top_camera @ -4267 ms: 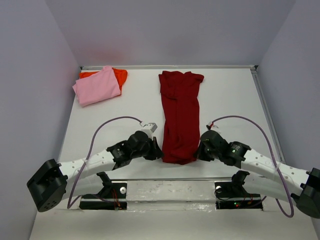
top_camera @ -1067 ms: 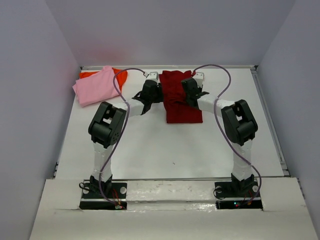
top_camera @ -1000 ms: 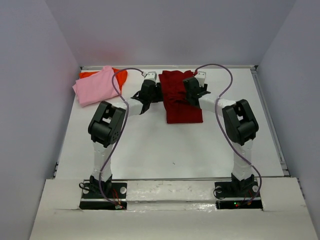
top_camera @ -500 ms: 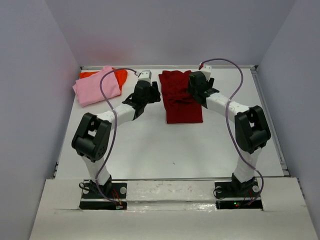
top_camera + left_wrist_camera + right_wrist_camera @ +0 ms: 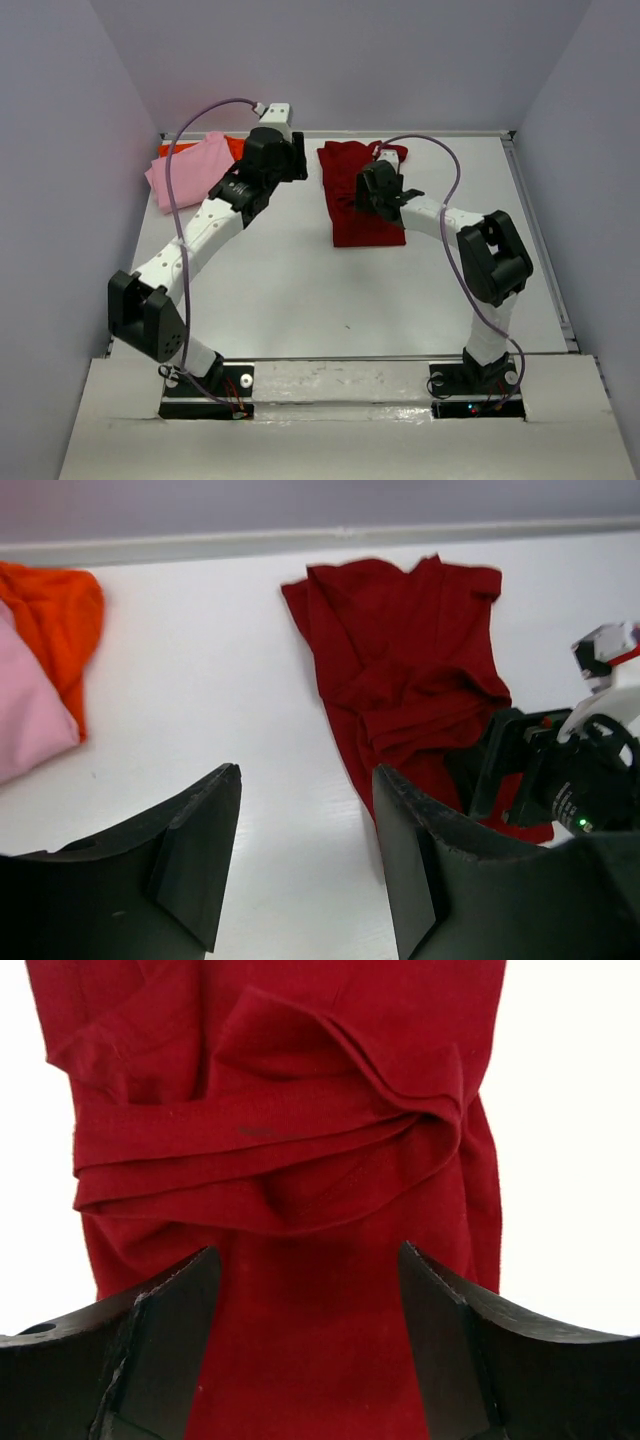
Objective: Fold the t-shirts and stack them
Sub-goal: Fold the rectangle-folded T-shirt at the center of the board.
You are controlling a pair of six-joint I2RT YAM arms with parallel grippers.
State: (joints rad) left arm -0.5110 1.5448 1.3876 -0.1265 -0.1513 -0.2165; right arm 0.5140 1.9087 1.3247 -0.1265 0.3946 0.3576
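3 shirts on desk point(image 5: 300, 290): crimson shirt point(image 5: 368, 230) folded, far centre; pink shirt point(image 5: 190, 175) atop orange shirt point(image 5: 60, 610), far-left corner. L hand point(image 5: 305, 772) wide open, empty, above bare desk btwn the pile & crimson shirt. R hand point(image 5: 307, 1250) wide open, empty, low over crimson shirt's rumpled fold, hiding part from above.

The dark crimson t-shirt point(image 5: 364, 228) lies flat toward the back, in the middle, folded into a short rectangle. Its upper layer is bunched into loose creases across the middle, and the sleeves spread at the far end. Well apart to the left, the light pink t-shirt point(image 5: 188, 176) lies folded and tilted on top of the orange-red t-shirt point(image 5: 58, 615), which shows along its far edge.
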